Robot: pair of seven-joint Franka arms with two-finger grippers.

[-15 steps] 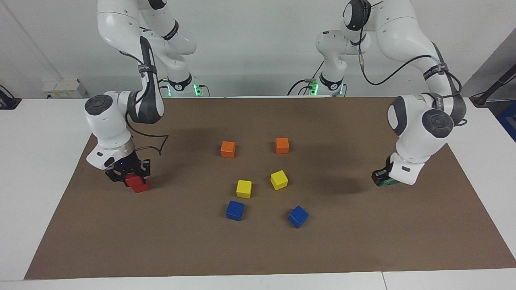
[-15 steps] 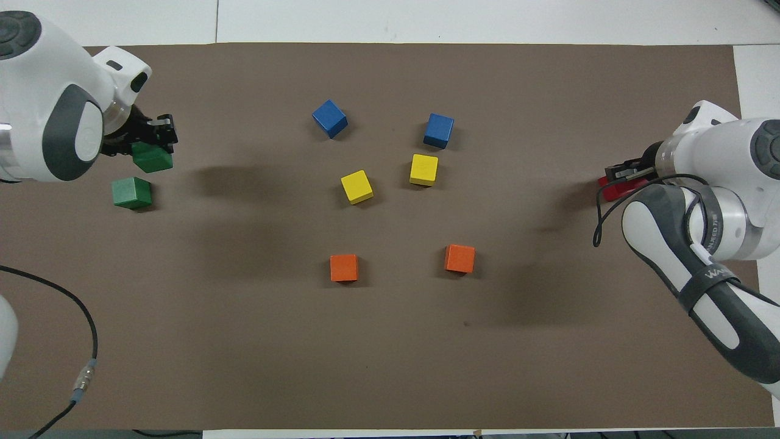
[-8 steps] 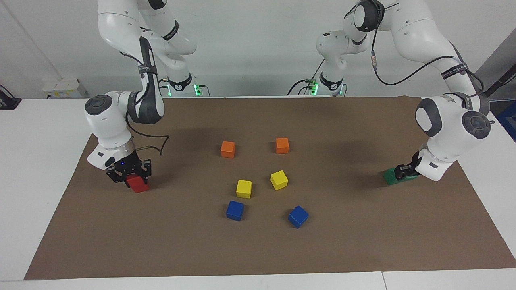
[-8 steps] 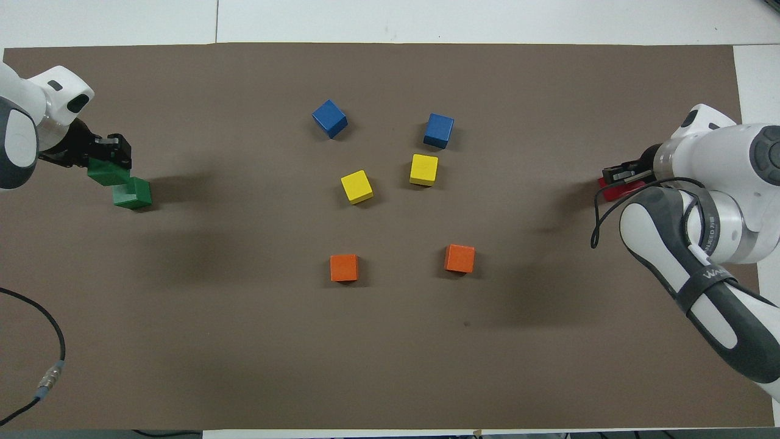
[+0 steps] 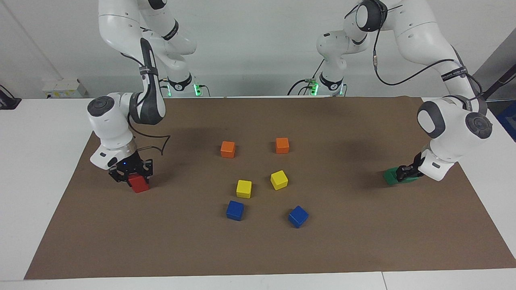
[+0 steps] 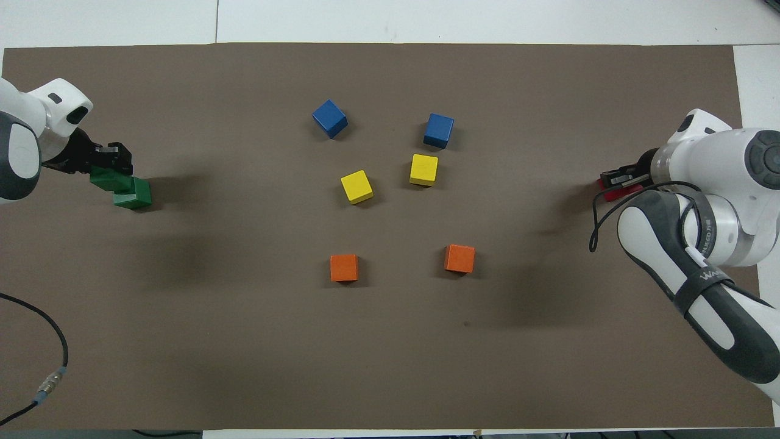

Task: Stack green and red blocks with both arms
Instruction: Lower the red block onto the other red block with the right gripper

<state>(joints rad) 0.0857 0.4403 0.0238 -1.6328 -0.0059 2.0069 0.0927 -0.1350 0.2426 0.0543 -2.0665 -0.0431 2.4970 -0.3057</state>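
While six spare cubes sit in the middle of the brown mat (image 5: 258, 249), nothing lies between them and either arm's work. They come in pairs: two orange cubes (image 5: 227, 149) nearest the robots, two yellow cubes (image 5: 244, 188) past them, and two blue cubes (image 5: 235, 210) farthest out.

At the right arm's end of the mat, the right gripper (image 5: 131, 172) is low over the red blocks (image 5: 139, 183), its jaws closed on the upper red block, which sits on the lower one. In the overhead view the arm's wrist hides most of that pair.

At the left arm's end, the left gripper (image 5: 404, 172) holds the upper green block (image 6: 108, 180), jaws shut on it, over the lower green block (image 6: 137, 194). From overhead the two overlap but look offset; whether they touch is hard to tell.

Compared with half a second ago, the held green block has moved closer over the lower one, and the red pair looks more squarely aligned. The spare cubes have not moved.
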